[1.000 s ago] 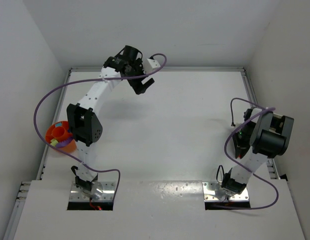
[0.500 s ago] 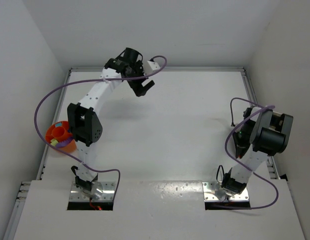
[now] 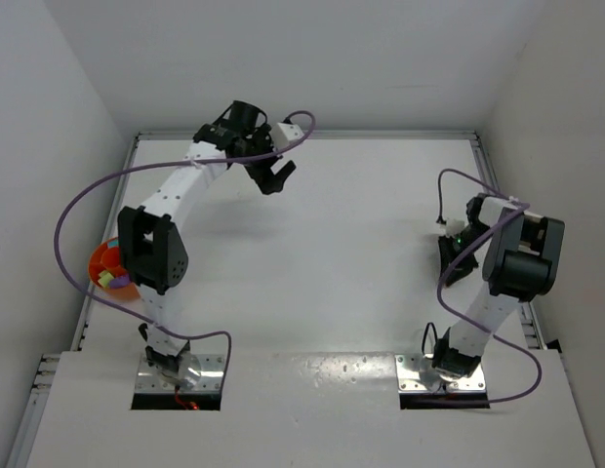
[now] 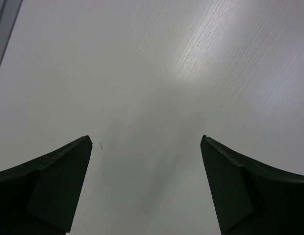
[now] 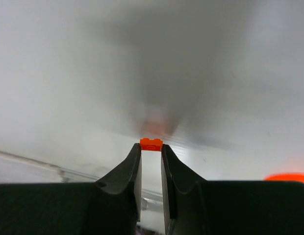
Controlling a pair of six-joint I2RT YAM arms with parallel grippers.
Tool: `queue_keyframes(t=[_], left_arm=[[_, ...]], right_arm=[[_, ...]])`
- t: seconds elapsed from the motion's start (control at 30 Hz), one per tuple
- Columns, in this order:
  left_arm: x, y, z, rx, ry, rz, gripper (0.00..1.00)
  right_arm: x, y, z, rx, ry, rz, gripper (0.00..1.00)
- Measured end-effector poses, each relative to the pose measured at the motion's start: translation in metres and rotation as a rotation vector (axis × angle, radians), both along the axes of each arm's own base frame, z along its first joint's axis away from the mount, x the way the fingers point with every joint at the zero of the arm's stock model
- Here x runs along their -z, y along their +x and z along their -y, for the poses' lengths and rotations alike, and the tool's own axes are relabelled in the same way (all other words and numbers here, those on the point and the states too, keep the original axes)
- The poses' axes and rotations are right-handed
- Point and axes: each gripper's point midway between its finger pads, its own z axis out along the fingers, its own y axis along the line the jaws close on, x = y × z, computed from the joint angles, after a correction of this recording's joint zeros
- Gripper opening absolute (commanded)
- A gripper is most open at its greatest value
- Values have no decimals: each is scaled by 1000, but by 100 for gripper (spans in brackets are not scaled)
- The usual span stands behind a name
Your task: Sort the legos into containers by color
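A tiny orange lego (image 5: 151, 144) is pinched between the tips of my right gripper (image 5: 151, 148), just above the white table; in the top view that gripper (image 3: 448, 259) hangs at the right side and the brick is too small to see. My left gripper (image 3: 273, 176) is stretched toward the far wall, open and empty, its fingers (image 4: 63, 176) wide apart over bare table. The orange bowl (image 3: 100, 261) sits at the left edge, half hidden by the left arm, with lime green (image 3: 105, 280) and purple (image 3: 118, 283) legos inside.
White walls close the table on the left, far and right sides, with a metal rail (image 3: 483, 166) along the edges. Purple cables (image 3: 73, 210) loop off both arms. A blurred orange shape (image 5: 289, 177) shows at the right edge of the right wrist view.
The right jaws have shut on the orange lego, and the right wrist has shifted up and left. The left arm has swung slightly left with its jaws spreading a little wider.
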Motion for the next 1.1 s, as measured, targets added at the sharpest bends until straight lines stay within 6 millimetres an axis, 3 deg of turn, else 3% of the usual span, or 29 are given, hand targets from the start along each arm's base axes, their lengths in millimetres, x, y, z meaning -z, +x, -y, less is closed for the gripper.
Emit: queue_keyframes(t=[0.13,0.23,0.37,0.47,0.67,0.8,0.97,1.1], left_arm=[[-15,-8,-6,-1,-62,37,98],[-20,-22,-7,11,-106,54,94],[-25,-44,-1,60,-164,74,84],[-29,-60,3,118,-199,94,81],[-30,-99,10,263,-262,159,80],[-27,-119,16,362,-307,209,80],[-33,-127,29,519,-351,298,75],[-42,-130,40,648,-385,374,66]], right_arm=[[-24,46,-30,-63,132,138,0],[-55,78,-61,-154,260,235,0],[-109,123,-116,-341,475,365,0],[-132,149,-157,-479,608,458,0],[-163,149,-242,-673,837,506,0],[-165,136,-284,-760,953,495,0],[-160,118,-316,-816,1056,454,0],[-162,121,-327,-848,1088,478,0]])
